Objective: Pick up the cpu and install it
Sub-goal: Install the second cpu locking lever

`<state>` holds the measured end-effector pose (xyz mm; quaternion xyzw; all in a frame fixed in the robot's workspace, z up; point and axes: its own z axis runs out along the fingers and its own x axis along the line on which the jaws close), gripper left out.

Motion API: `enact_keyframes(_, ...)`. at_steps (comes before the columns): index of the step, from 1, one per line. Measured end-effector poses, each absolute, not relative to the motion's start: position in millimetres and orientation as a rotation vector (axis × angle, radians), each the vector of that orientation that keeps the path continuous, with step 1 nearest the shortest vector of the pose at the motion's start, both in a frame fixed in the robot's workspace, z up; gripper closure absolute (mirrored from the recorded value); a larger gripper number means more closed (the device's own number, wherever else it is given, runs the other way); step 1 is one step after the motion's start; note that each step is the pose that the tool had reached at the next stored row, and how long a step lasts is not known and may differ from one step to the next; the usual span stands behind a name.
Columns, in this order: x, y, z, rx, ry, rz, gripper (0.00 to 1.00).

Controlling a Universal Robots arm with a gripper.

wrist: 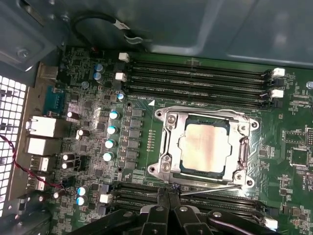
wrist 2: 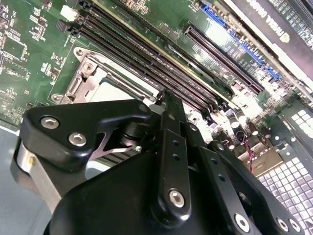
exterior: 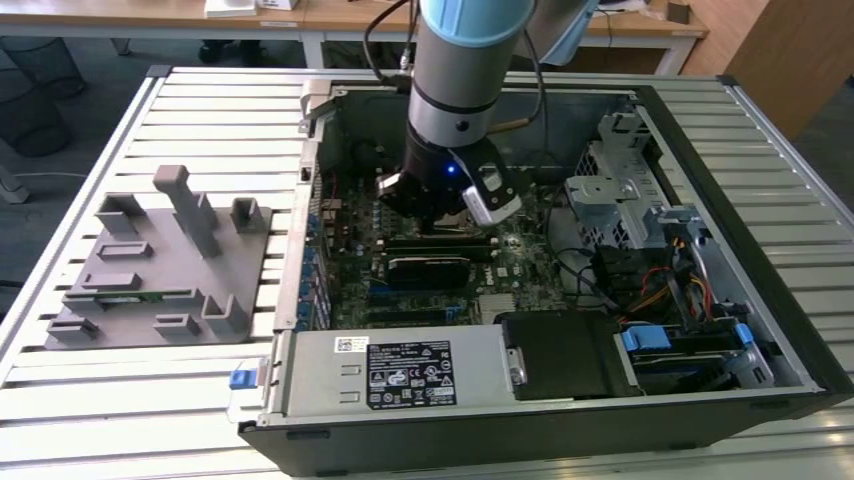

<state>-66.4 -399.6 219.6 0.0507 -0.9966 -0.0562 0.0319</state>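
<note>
**Cpu seated in socket, gripper closed above it**

Gripper (wrist: pixel 168 205) sits nearest in the first wrist view, its fingers (wrist: pixel 161 218) pressed together on nothing, just short of the socket frame (wrist: pixel 166 122). Beyond it the cpu (wrist: pixel 205 147) lies flat inside that frame on the motherboard (wrist: pixel 88 98), silver top bare; any marking on it looks too faint to tell. Memory slots (wrist: pixel 195 78) run past the socket. In the exterior view the arm (exterior: pixel 461 90) reaches into the computer case (exterior: pixel 747 290); a large black label (exterior: pixel 411 375) sits on the power supply, and grey fixture blocks (exterior: pixel 160 260) stand on the exterior view's left.
</note>
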Motion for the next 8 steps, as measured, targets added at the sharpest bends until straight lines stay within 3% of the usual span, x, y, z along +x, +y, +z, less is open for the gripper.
enact_keyframes(8,-67.5,-399.7,214.8,0.156,-3.069,-0.173,0.89)
